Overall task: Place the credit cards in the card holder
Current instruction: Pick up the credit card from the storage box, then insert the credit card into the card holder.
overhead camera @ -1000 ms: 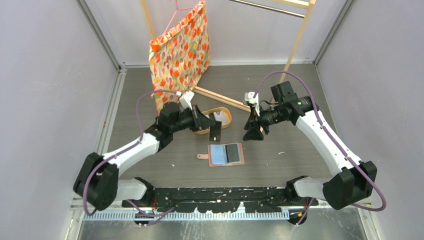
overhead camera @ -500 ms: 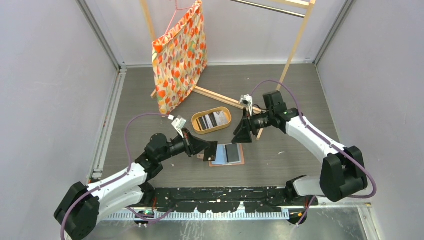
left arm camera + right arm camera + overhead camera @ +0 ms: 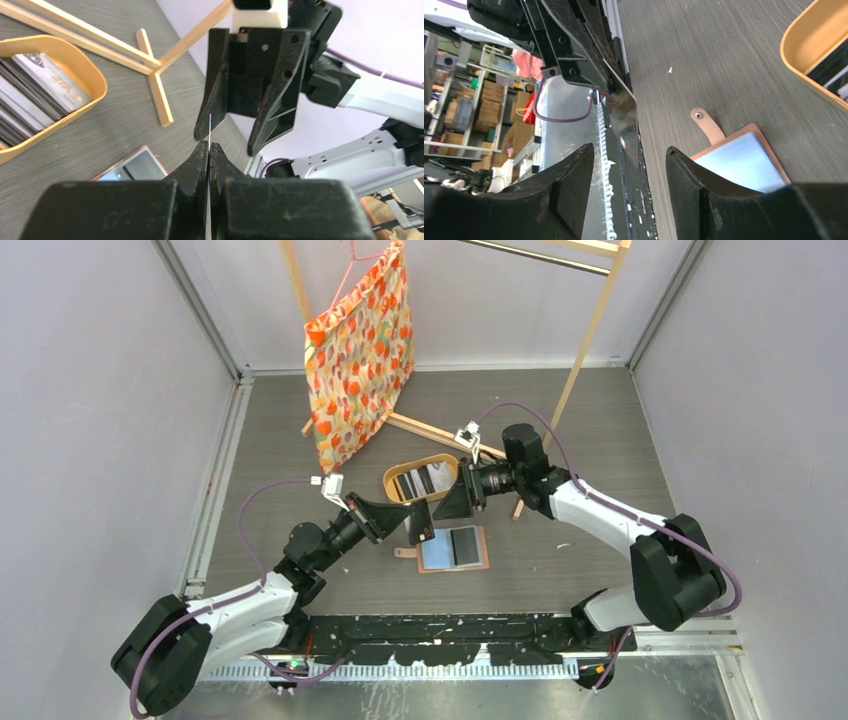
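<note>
**Q:** Over the surface (image 3: 300, 440), by the card holder's (image 3: 455, 548) far left corner?
**A:** One dark credit card (image 3: 209, 131), edge-on, clamped in left claw (image 3: 208, 147).
**Q:** Right claw (image 3: 628, 150)?
**A:** Fingers apart, just short of the card's free end; contact not discernible.
**Q:** Card holder?
**A:** Open and flat on surface, light-blue and dark pockets up, snap tab to left.
**Q:** Other cards (image 3: 425, 480)?
**A:** Stacked in oval wooden tray (image 3: 386, 483), just behind holder. Beyond: patterned bag (image 3: 360, 350) hung on wooden rack (image 3: 590, 330).

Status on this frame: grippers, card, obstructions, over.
Left gripper shut on a card. Right gripper open, facing it. Card holder open on table, nothing lying on it.
</note>
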You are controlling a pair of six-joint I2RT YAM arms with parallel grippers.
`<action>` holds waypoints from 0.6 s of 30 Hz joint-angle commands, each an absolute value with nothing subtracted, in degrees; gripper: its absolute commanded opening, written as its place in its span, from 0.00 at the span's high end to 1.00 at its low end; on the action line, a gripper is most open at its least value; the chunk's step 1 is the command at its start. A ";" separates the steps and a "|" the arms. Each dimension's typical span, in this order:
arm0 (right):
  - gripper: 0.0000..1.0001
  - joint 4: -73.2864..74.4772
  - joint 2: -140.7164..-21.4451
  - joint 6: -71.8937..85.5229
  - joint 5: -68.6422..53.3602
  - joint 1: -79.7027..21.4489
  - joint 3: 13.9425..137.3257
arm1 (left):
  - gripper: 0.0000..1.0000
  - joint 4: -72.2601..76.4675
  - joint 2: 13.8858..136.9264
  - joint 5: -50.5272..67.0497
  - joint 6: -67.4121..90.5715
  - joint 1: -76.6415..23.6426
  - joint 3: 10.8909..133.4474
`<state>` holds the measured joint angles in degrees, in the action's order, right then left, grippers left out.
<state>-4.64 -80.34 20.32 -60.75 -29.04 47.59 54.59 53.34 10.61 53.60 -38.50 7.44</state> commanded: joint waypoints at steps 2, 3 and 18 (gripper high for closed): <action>0.42 -12.56 -81.38 28.31 -60.25 -31.00 48.12 | 1.00 63.54 53.40 7.95 56.66 -39.02 8.01; 0.43 -13.03 -81.56 29.12 -60.41 -31.31 48.08 | 0.99 63.54 53.36 8.00 56.81 -39.13 8.23; 0.63 -17.75 -81.98 35.53 -62.76 -32.29 48.78 | 1.00 63.94 54.20 7.82 57.22 -40.53 9.92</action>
<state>-14.35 -81.80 33.52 -60.95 -31.59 47.59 59.90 53.69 8.67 57.10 -40.03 7.49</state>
